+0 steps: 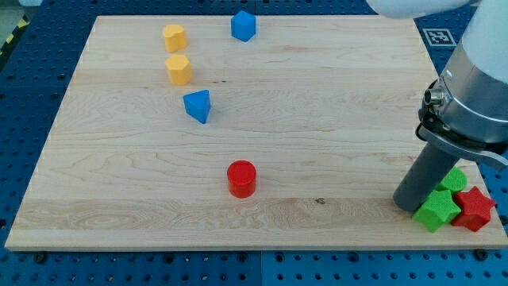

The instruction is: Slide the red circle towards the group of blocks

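Blocks sit in two loose clusters on the wooden board [333, 119], with one loner between them. At far left, two yellow blocks line up one behind the other: a yellow heart-shaped block [175, 36] farther back and a yellow hexagonal block [179, 69] just nearer. Right of those, a blue wedge-shaped block [198, 106] lies a little nearer again, and a blue block [243, 25], its shape hard to make out, sits at the far edge. The two green blocks and the red star read as the group the task means, since they keep close company in the near-right part of the board.

The red circle [241, 178] stands alone, near of centre and well apart from every other block; a green block is its closest neighbour in that group. To drive it there, a push would have to come from its left side, I judge.

At near right, my tip [412, 205] rests on the board just beside a green block [436, 210], with another green block [455, 179] partly hidden behind the rod and a red star [475, 208] touching the right edge. The tip is well apart from the red circle, so the push has not begun.

There are no fingers to report: the arm ends in a plain rod.

Writing is absent; only a black-and-white square marker [439, 36] shows at far right, off the board.
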You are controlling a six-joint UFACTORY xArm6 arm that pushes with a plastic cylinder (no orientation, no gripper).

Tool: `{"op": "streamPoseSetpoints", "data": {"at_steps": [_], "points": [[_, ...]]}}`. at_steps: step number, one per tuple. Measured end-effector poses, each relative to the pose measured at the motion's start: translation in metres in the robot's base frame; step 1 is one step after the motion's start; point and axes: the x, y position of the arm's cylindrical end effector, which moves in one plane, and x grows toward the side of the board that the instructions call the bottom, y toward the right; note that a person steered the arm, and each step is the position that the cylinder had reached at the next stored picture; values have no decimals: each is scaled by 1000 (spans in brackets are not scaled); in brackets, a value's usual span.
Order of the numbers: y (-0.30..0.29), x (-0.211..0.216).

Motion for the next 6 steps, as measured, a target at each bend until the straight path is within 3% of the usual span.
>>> {"op": "streamPoseSetpoints", "data": {"at_steps": [2, 6], "points": [[-9, 6], [-110, 8]]}}
